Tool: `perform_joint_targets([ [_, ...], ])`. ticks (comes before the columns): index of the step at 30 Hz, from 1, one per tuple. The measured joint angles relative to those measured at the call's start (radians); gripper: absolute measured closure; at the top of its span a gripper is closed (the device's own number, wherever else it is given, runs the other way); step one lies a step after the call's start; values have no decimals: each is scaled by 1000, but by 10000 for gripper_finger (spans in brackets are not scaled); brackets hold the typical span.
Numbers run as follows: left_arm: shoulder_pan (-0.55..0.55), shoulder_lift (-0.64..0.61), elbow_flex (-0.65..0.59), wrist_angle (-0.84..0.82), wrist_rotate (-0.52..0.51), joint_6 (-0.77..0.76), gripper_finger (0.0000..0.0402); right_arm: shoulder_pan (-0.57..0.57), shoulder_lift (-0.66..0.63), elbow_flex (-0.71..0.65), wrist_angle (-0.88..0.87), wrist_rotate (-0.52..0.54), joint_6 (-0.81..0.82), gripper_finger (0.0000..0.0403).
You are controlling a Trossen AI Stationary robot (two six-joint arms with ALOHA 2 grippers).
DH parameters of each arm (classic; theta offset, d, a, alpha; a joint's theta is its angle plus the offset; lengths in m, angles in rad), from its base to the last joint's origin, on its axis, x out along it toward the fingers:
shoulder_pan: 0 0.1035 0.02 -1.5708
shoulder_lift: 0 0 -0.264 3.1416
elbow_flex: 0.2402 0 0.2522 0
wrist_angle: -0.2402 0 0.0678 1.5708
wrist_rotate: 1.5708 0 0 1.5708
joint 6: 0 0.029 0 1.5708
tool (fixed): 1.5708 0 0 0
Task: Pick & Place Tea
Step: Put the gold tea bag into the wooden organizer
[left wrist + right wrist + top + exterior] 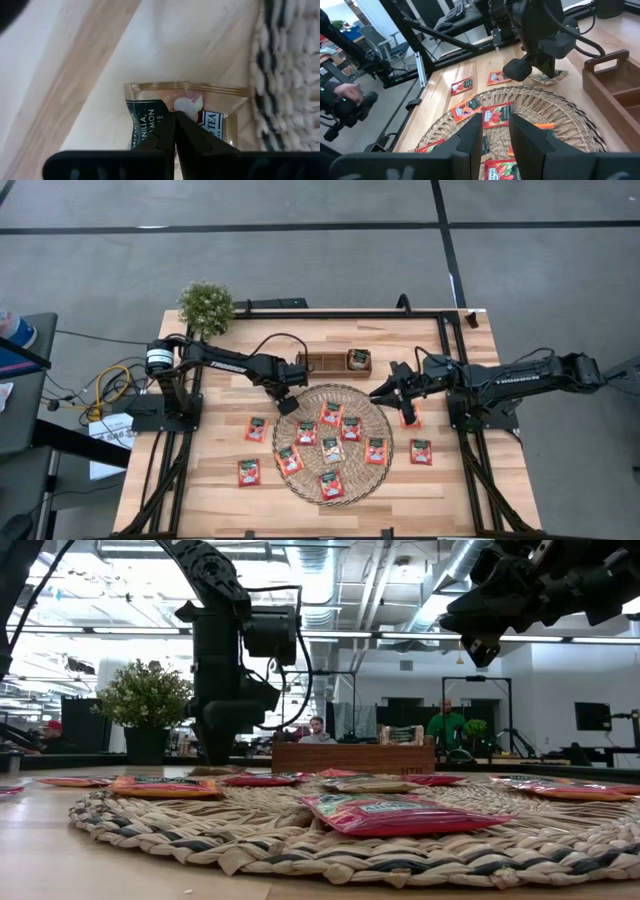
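One wooden tray (322, 364), upper centre of the high view: three compartments, its right one holding a sachet (358, 359). Round woven mat (312, 480) below carries six red-orange tea sachets (331, 414) and a pale one, flat, variously turned; five more lie on the table (200, 490). Left gripper (287, 402) pinched closed, empty, just over a pale sachet (210, 102) (beside the mat's rim). Right gripper (382, 394), narrowly parted, empty, above the mat.

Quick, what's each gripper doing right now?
Left gripper: shut, empty, just over a pale sachet beside the mat.
Right gripper: open, empty, above the mat.
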Motion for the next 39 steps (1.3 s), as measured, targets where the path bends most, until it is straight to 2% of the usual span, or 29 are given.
perform_joint_targets([
  [13,2,2,148,-156,-46,60,401,0,0,0,0,0,19,316],
  [22,47,1,159,-218,-52,63,396,0,0,0,0,0,19,316],
  [27,74,0,160,-230,-33,91,357,0,0,0,0,-1,19,316],
  [33,79,0,160,-224,-7,182,283,0,0,0,0,-1,19,316],
  [39,79,-1,161,-224,-55,279,235,0,0,0,0,-1,28,316],
])
